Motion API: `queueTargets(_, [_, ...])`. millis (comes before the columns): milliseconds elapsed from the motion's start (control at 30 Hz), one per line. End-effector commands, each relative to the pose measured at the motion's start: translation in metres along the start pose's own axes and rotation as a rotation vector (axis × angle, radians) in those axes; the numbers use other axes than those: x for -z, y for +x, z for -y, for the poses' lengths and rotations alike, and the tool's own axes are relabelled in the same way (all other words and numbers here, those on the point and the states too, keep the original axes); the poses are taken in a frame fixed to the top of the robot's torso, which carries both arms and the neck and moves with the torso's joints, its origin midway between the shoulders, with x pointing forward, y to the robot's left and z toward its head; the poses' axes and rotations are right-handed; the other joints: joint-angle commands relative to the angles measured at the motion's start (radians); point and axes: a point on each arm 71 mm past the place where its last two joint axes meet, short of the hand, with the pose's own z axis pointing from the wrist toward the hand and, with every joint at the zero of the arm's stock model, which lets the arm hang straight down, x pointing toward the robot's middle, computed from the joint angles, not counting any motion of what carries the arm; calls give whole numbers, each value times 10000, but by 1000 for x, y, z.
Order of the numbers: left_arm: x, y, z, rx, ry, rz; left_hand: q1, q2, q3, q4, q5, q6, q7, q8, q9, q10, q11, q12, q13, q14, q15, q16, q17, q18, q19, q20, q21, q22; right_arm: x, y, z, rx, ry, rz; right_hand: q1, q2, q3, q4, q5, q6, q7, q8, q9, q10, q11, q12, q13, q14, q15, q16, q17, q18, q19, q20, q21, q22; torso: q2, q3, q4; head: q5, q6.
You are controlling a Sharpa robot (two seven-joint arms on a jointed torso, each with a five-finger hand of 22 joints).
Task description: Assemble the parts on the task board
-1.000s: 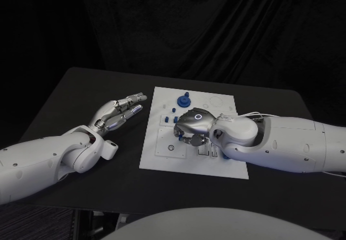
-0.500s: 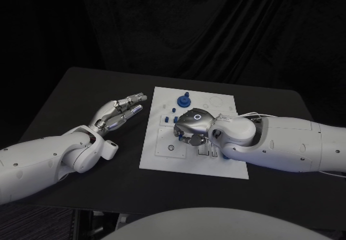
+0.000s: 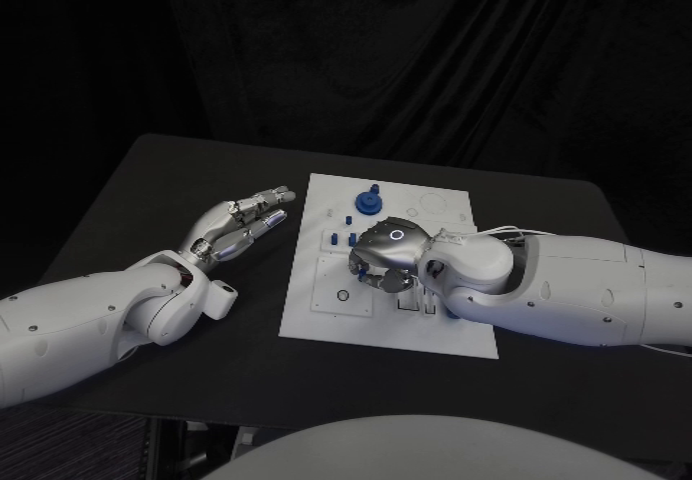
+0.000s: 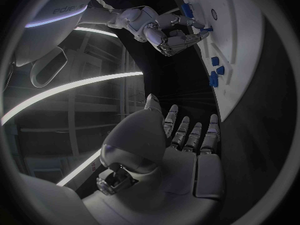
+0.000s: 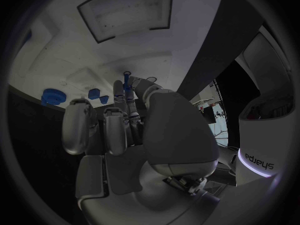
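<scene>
Mid-assembly: right hand (image 3: 387,258) pinches blue peg (image 5: 127,79) over board (image 3: 447,335); left hand (image 3: 238,222) idle, fingers straight, slightly apart; other parts (image 3: 346,239) loose.

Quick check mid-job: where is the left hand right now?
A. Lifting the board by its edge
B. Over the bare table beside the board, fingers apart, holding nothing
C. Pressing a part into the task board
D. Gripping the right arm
B: the left hand is over the black table just off the task board, its fingers apart and holding nothing, while the right hand works over the board.
</scene>
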Motion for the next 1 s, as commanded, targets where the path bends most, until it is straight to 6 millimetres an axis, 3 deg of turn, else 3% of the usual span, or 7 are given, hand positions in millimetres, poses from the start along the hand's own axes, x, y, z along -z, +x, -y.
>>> queueTargets(33, [0, 2, 9, 146, 1302, -87, 16, 69, -2, 4, -15, -56, 22, -32, -1, -34, 66, 17, 6, 19, 66, 35, 12, 133, 56, -8, 50, -10, 2, 4, 1, 65, 179, -179, -2, -66, -16, -59, 57, 65, 28, -35, -9, 45, 12, -42, -17, 363, -56, -14, 290, -39, 53, -5, -38, 1865, -1, 1, -2, 7, -1])
queueTargets(1000, [0, 3, 7, 195, 1188, -140, 80, 122, 5, 6, -17, 78, 150, -7, 20, -72, 58, 1, 3, 11, 105, 32, 9, 105, 77, -4, 60, -35, 2, 6, 2, 102, 271, -438, -5, -71, 5, -98, 55, 18, 62, -101, -49, 34, 41, -107, -44, 320, -37, -75, 191, -21, 1, 1, -133, 1837, 2, 1, 10, 66, -1])
